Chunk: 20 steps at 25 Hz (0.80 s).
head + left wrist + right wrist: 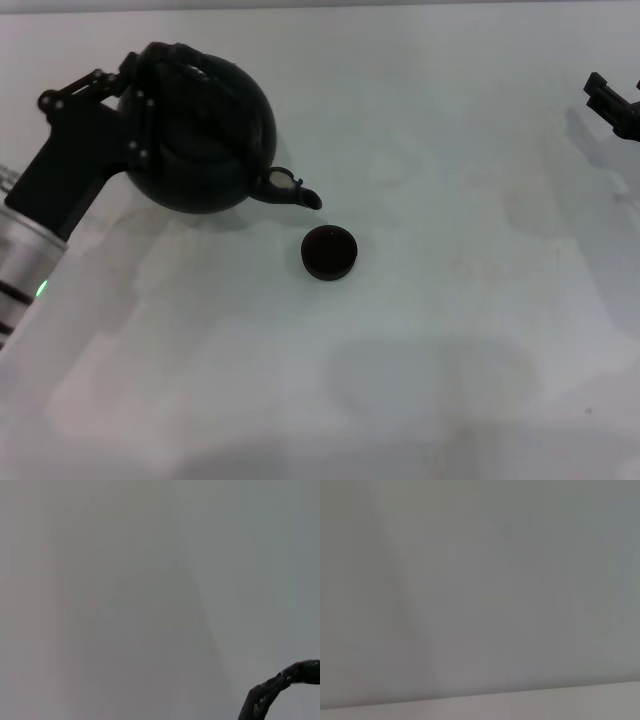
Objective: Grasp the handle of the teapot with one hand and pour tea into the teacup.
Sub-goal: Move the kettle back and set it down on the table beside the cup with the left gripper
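The black teapot [205, 135] is at the far left in the head view, tilted, with its short spout [300, 193] pointing down towards the teacup [329, 252]. The spout tip is just above and left of the cup's rim. My left gripper [140, 95] is shut on the dark arched handle [180, 55] at the pot's upper left side. A piece of the textured handle also shows in the left wrist view [280, 685]. The small dark cup stands upright on the white table. My right gripper [612, 102] is parked at the far right edge.
The white table [450, 330] is all that surrounds the pot and cup. The right wrist view shows only pale surface. My left arm's black and silver forearm [40, 220] reaches in from the left edge.
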### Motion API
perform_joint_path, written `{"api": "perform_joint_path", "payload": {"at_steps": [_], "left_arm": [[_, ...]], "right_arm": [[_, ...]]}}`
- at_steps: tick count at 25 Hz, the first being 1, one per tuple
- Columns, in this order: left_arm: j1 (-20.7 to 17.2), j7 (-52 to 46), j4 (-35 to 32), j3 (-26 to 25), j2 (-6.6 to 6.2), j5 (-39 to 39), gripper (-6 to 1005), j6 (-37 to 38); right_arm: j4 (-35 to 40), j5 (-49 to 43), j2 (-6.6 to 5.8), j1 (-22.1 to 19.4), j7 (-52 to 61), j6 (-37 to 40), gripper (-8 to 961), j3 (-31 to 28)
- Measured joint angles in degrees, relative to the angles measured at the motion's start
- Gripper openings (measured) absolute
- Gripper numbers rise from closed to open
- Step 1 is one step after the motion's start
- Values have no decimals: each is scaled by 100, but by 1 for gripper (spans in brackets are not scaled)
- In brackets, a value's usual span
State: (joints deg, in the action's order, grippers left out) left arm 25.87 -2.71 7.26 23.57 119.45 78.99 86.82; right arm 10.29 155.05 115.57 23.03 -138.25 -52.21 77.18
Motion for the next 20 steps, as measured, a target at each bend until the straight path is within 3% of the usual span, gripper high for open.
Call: {"api": "perform_joint_path", "payload": {"at_steps": [8,20], "left_arm": [[-416,-324,638,-502,2,-213,134,186],[-1057,-491,1078,-783,25,-289,139,150]], "right_arm": [[23,-7,0,6,0,-2,831,-1],[26,-3,-7,28,-1,1,831,-35]]}}
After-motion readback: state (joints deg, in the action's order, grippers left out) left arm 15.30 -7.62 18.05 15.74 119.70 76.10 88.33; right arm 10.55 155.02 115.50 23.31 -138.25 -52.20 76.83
